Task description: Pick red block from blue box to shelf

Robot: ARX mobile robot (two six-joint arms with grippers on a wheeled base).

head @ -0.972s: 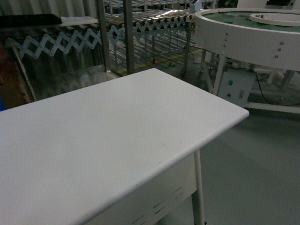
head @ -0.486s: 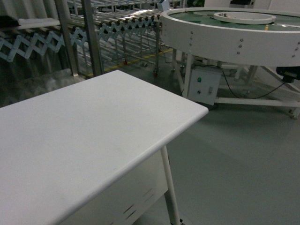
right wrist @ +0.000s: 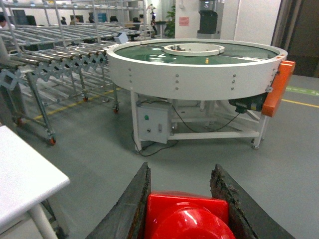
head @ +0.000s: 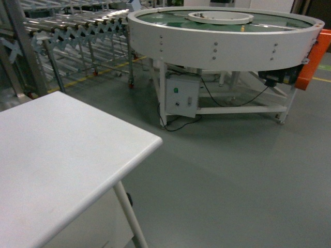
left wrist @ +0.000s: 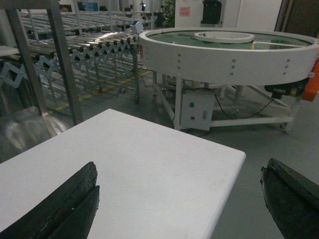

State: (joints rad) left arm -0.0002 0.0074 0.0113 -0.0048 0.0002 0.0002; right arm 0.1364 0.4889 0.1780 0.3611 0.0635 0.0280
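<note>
Now the red block (right wrist: 185,219) rides clamped between the right gripper (right wrist: 182,206) fingers while the base swings right.

Fingers outward: the right pair press both sides of the block (only the right wrist view shows this), and the left gripper (left wrist: 179,199) is spread wide with nothing between its fingers, hovering above the white table (head: 57,155). Since a second ago the head view has panned: the table has slid left and the round conveyor (head: 222,31) now fills the middle. That suggests the block is out of its box and in transit. Neither box nor steel shelf is clearly identifiable; the roller racks (head: 77,26) sit far left.
</note>
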